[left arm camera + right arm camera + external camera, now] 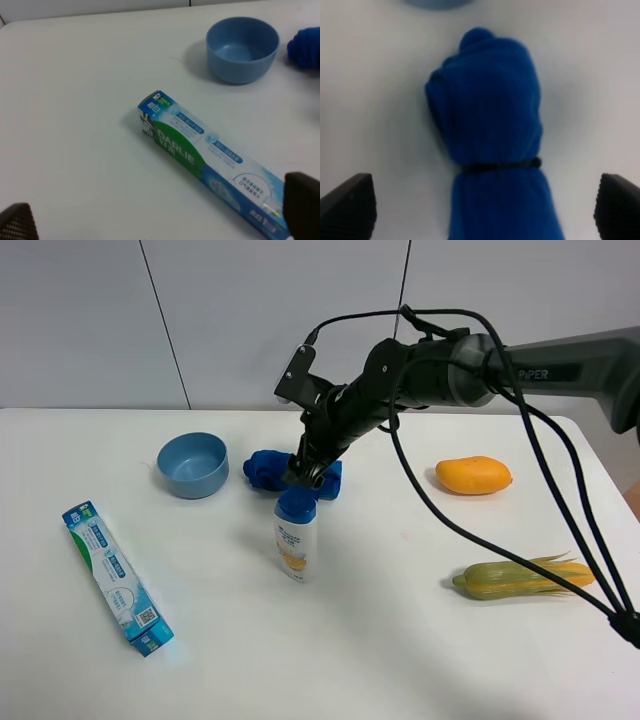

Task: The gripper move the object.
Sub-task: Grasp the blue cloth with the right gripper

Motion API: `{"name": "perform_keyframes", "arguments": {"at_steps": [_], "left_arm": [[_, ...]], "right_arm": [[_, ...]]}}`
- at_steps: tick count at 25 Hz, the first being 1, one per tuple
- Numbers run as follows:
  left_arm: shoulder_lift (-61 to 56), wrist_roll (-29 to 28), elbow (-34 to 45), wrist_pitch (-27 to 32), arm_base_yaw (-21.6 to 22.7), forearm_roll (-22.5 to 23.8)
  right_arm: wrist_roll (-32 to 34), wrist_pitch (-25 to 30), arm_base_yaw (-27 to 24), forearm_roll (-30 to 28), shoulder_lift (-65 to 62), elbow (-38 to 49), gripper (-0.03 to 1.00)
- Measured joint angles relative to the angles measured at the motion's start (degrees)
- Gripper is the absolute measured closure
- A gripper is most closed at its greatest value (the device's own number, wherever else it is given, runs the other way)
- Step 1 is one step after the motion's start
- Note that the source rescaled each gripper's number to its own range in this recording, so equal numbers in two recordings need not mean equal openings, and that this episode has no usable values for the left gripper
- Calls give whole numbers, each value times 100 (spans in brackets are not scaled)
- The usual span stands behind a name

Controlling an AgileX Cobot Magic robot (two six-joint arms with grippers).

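A rolled blue towel point(266, 470) tied with a thin black band lies on the white table behind a white bottle with a blue cap point(295, 536). My right gripper point(308, 472) hovers directly over the towel's right part. In the right wrist view the towel point(490, 125) fills the space between the two wide-apart fingertips of the right gripper point(483, 205), which is open and not touching it. My left gripper point(160, 215) is open and empty above a blue and green toothpaste box point(210, 160). The left arm is out of the exterior view.
A light blue bowl point(193, 464) stands left of the towel and also shows in the left wrist view point(242, 48). The toothpaste box point(117, 577) lies at the front left. An orange mango point(473, 475) and an ear of corn point(522, 577) lie on the right.
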Motion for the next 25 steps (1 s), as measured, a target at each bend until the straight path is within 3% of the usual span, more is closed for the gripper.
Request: {"name": "perform_keyframes", "arguments": {"at_steps": [6, 21, 24, 25], "left_arm": [[0, 0, 0, 0, 0, 0], [0, 0, 0, 0, 0, 0], [0, 0, 0, 0, 0, 0], [0, 0, 0, 0, 0, 0]], "right_arm": [[7, -267, 0, -64, 193, 0, 26], [1, -1327, 0, -216, 1095, -4, 29], [1, -1378, 0, -207, 1151, -4, 36], [1, -1388, 0, -214, 1158, -4, 43]]}}
